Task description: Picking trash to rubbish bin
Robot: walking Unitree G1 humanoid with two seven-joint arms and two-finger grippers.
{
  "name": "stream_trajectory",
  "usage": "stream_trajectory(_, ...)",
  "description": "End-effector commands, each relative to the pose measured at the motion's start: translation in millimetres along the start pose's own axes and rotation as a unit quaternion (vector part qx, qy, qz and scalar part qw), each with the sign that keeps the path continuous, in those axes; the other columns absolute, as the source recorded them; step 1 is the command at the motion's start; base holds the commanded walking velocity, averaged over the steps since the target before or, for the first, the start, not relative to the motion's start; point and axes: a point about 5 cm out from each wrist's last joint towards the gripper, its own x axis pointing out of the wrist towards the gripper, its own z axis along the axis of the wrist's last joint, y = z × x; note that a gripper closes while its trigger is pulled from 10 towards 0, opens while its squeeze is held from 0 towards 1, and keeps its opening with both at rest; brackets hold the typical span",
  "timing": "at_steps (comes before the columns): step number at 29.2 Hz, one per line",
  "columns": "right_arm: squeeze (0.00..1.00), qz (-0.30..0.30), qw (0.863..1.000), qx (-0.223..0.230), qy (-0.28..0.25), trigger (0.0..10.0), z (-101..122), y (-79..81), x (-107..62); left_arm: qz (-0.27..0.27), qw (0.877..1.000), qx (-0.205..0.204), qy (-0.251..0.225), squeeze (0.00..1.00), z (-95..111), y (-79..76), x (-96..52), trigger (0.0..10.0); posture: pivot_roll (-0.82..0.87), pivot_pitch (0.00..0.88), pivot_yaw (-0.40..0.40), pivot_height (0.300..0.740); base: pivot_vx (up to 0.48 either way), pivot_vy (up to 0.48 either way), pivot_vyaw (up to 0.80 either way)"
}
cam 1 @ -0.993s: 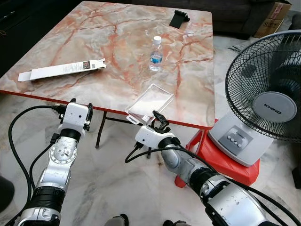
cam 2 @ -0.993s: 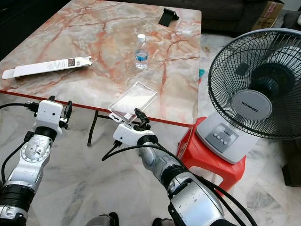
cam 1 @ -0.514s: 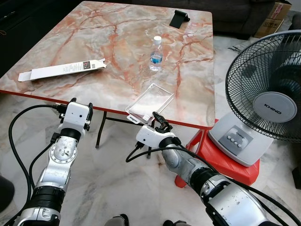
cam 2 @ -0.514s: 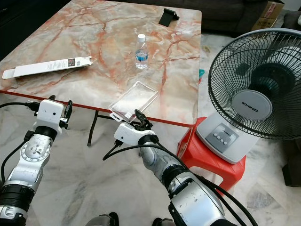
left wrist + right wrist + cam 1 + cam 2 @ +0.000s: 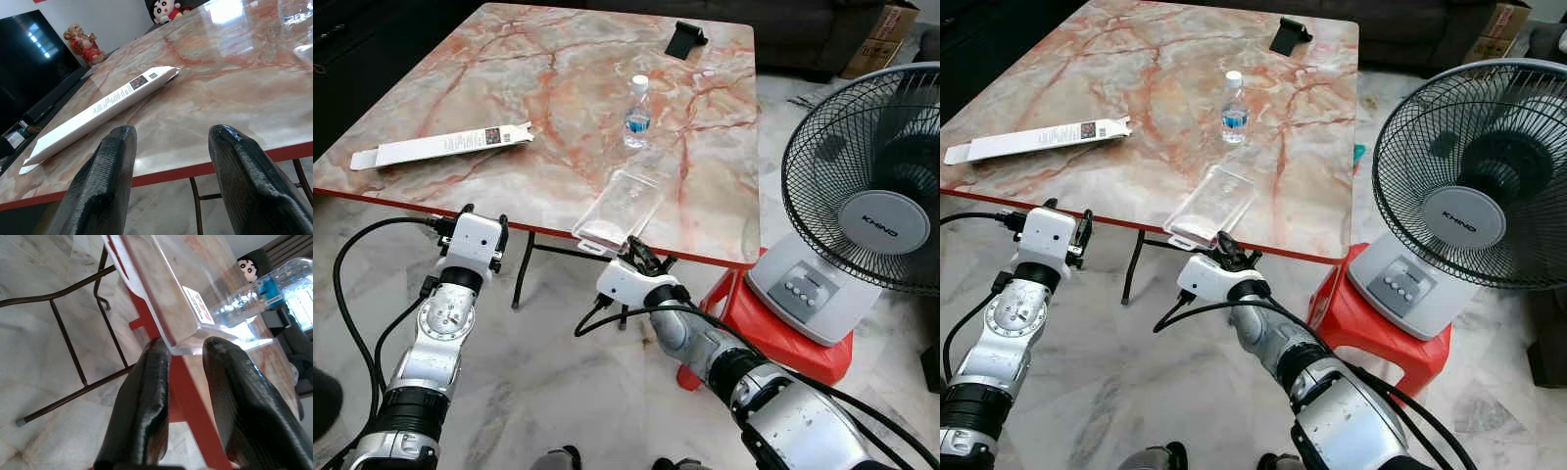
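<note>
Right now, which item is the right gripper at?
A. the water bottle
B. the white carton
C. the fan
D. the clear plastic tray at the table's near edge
D: the right gripper has its fingers at the near corner of the clear plastic tray overhanging the table edge.

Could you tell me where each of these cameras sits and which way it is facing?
Left eye view: on the head, looking forward and down at the marble table; both silver arms show, left hand, right hand.
Right eye view: the head's other eye, same scene.
Left wrist view: on the left wrist, looking along its open black fingers at the white carton.
Right wrist view: on the right wrist, looking along its fingers at the clear plastic tray overhanging the table edge.
Shared: head and right wrist views both show the water bottle.
</note>
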Motion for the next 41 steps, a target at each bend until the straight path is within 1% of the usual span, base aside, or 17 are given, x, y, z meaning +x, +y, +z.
stream_trajectory(1, 0.00, 0.007, 1.000, 0.007, -0.002, 3.6, 0, 4.4, -1.9, -0.005, 1.000, -0.001, -0.003, 0.00, 1, -4.3, -0.5, 10.0, 0.25, 0.172, -0.014, 0.740, 0.000, 0.000, 0.00)
stream_trajectory(8, 0.00, 0.001, 1.000, 0.019, 0.004, 3.6, -1, 3.1, -2.0, -0.008, 1.000, -0.001, -0.003, 0.00, 1, -6.1, -0.5, 10.0, 0.25, 0.171, -0.014, 0.740, 0.000, 0.000, 0.00)
stream_trajectory(10, 0.00, -0.017, 0.999, 0.046, 0.021, 3.7, -6, -0.9, -2.4, -0.008, 1.000, -0.001, -0.003, 0.00, 1, -6.3, 1.0, 10.0, 0.24, 0.164, -0.012, 0.740, 0.000, 0.000, 0.00)
stream_trajectory(16, 0.00, -0.037, 0.994, 0.089, 0.051, 3.4, -15, -3.7, -4.6, -0.007, 1.000, -0.003, -0.005, 0.00, 2, -7.6, 2.5, 10.0, 0.24, 0.159, -0.009, 0.740, 0.000, 0.000, 0.00)
stream_trajectory(21, 0.00, -0.044, 0.991, 0.107, 0.064, 3.2, -19, -4.5, -5.7, -0.007, 1.000, -0.003, -0.005, 0.00, 2, -8.0, 3.3, 10.0, 0.23, 0.155, -0.009, 0.740, 0.000, 0.000, 0.00)
stream_trajectory(23, 0.00, -0.057, 0.985, 0.138, 0.082, 3.0, -24, -7.3, -6.6, -0.006, 1.000, -0.003, -0.006, 0.00, 3, -8.1, 4.2, 10.0, 0.23, 0.151, -0.009, 0.740, 0.000, 0.000, 0.00)
stream_trajectory(24, 0.00, -0.057, 0.985, 0.138, 0.082, 3.0, -24, -7.3, -6.6, -0.006, 1.000, -0.003, -0.006, 0.00, 3, -8.1, 4.2, 10.0, 0.23, 0.151, -0.009, 0.740, 0.000, 0.000, 0.00)
stream_trajectory(26, 0.00, -0.073, 0.976, 0.179, 0.099, 2.8, -29, -12.1, -6.7, -0.004, 1.000, -0.004, -0.009, 0.00, 4, -7.5, 5.3, 10.0, 0.23, 0.147, -0.009, 0.740, 0.000, 0.000, 0.00)
stream_trajectory(28, 0.00, -0.078, 0.973, 0.192, 0.103, 2.8, -30, -13.7, -6.6, -0.003, 1.000, -0.004, -0.010, 0.00, 4, -7.4, 5.8, 10.0, 0.23, 0.143, -0.009, 0.740, 0.000, 0.000, 0.00)
stream_trajectory(29, 0.00, -0.083, 0.965, 0.225, 0.108, 3.8, -32, -16.5, -6.0, -0.002, 1.000, -0.005, -0.011, 0.00, 5, -7.4, 6.5, 10.0, 0.23, 0.142, -0.008, 0.740, 0.000, 0.000, 0.00)
stream_trajectory(30, 0.00, -0.089, 0.957, 0.254, 0.111, 8.5, -32, -19.0, -5.4, -0.001, 1.000, -0.006, -0.011, 0.00, 5, -7.8, 7.0, 10.0, 0.22, 0.138, -0.007, 0.740, 0.000, 0.000, 0.00)
stream_trajectory(31, 0.00, -0.092, 0.951, 0.272, 0.113, 8.5, -33, -20.6, -5.0, -0.001, 1.000, -0.007, -0.011, 0.00, 5, -8.1, 7.3, 10.0, 0.22, 0.138, -0.007, 0.740, 0.000, 0.000, 0.00)
stream_trajectory(32, 0.00, -0.102, 0.934, 0.320, 0.119, 10.0, -35, -24.2, -4.3, -0.002, 1.000, -0.009, -0.012, 0.00, 5, -9.0, 7.8, 10.0, 0.22, 0.136, -0.006, 0.740, 0.000, 0.000, 0.00)
stream_trajectory(35, 0.00, -0.114, 0.917, 0.364, 0.122, 10.0, -37, -28.9, -3.6, -0.004, 1.000, -0.013, -0.012, 0.00, 6, -12.2, 8.9, 10.0, 0.21, 0.132, -0.007, 0.740, 0.000, 0.000, 0.00)
stream_trajectory(38, 0.00, -0.119, 0.904, 0.390, 0.125, 10.0, -38, -30.9, -3.3, -0.008, 1.000, -0.017, -0.012, 0.00, 6, -15.3, 9.8, 10.0, 0.21, 0.127, -0.008, 0.740, 0.000, 0.000, 0.00)
stream_trajectory(40, 0.00, -0.127, 0.887, 0.427, 0.122, 10.0, -39, -35.2, -2.0, -0.016, 0.999, -0.025, -0.011, 0.00, 5, -19.3, 10.3, 10.0, 0.20, 0.125, -0.008, 0.740, 0.000, 0.000, 0.00)
stream_trajectory(41, 0.00, -0.128, 0.884, 0.432, 0.122, 10.0, -39, -36.1, -1.7, -0.018, 0.999, -0.026, -0.011, 0.00, 5, -19.9, 10.3, 10.0, 0.20, 0.125, -0.008, 0.740, 0.000, 0.000, 0.00)
